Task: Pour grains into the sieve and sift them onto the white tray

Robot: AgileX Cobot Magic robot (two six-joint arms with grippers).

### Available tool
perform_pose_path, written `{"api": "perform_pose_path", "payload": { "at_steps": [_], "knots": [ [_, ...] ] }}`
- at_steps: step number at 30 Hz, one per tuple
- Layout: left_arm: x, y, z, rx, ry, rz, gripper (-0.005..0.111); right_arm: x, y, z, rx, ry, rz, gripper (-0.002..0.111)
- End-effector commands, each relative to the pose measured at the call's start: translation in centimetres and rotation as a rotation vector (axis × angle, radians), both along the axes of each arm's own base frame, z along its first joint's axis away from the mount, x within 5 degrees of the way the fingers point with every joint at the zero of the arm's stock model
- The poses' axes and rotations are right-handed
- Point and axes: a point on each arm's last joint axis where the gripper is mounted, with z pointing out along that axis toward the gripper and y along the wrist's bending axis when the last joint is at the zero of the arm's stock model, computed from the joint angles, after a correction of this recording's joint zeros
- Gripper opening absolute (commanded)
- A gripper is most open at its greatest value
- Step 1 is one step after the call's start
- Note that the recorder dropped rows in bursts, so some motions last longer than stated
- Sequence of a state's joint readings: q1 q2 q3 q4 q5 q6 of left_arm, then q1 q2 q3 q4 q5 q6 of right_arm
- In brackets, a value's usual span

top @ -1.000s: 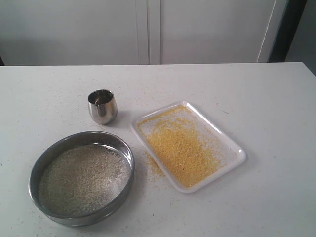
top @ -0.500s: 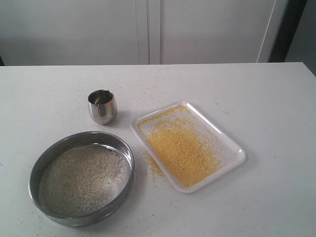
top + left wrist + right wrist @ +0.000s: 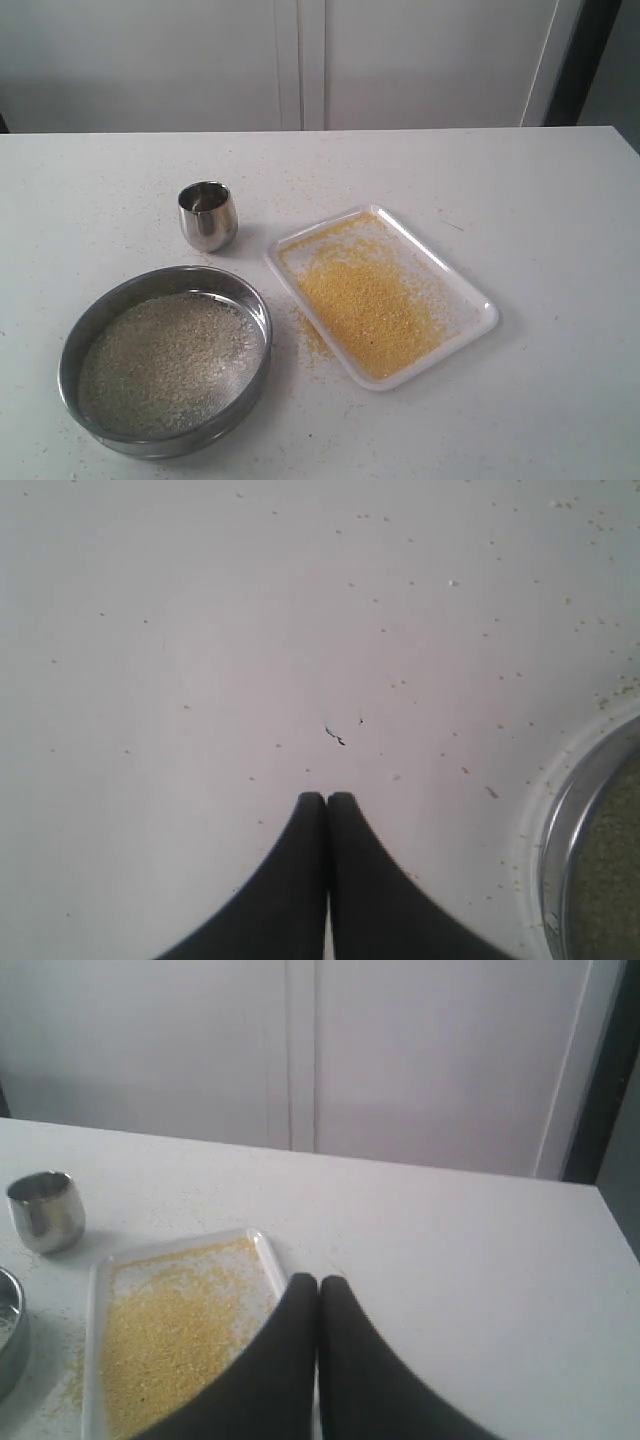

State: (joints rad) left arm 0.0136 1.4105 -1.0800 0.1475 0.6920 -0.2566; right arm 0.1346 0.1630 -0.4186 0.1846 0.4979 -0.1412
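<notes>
The sieve (image 3: 62,365) rests on the table at the front left, holding pale beige-white coarse grains (image 3: 165,362). To its right lies the white tray (image 3: 488,308), covered with fine yellow meal (image 3: 365,305). Neither arm shows in the exterior view. In the left wrist view my left gripper (image 3: 327,798) is shut and empty over bare table, with the sieve's rim (image 3: 568,820) off to one side. In the right wrist view my right gripper (image 3: 318,1281) is shut and empty, above the table near the tray's rim (image 3: 268,1253).
A small rounded steel cup (image 3: 207,214) stands upright behind the sieve. Loose yellow meal (image 3: 312,338) is scattered on the table (image 3: 540,200) between sieve and tray. White cabinet doors stand behind the table's far edge.
</notes>
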Motion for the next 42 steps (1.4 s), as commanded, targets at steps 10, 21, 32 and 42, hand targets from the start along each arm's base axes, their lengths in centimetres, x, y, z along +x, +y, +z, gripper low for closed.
{"api": "perform_pose_path", "payload": {
  "at_steps": [10, 21, 32, 42],
  "knots": [
    [-0.2, 0.1, 0.1, -0.004, 0.004, 0.012, 0.0, -1.1, -0.2, -0.3, 0.008, -0.068, 0.002, 0.0],
    [-0.2, 0.1, 0.1, -0.004, 0.004, 0.012, 0.0, -0.6, -0.4, -1.7, 0.03, -0.022, -0.033, 0.0],
    [-0.2, 0.1, 0.1, -0.004, 0.004, 0.012, 0.0, 0.6, -0.3, -6.0, 0.029, 0.054, -0.048, 0.0],
    [-0.2, 0.1, 0.1, -0.004, 0.004, 0.012, 0.0, 1.2, -0.3, -8.6, 0.025, 0.073, -0.056, 0.0]
  ]
}}
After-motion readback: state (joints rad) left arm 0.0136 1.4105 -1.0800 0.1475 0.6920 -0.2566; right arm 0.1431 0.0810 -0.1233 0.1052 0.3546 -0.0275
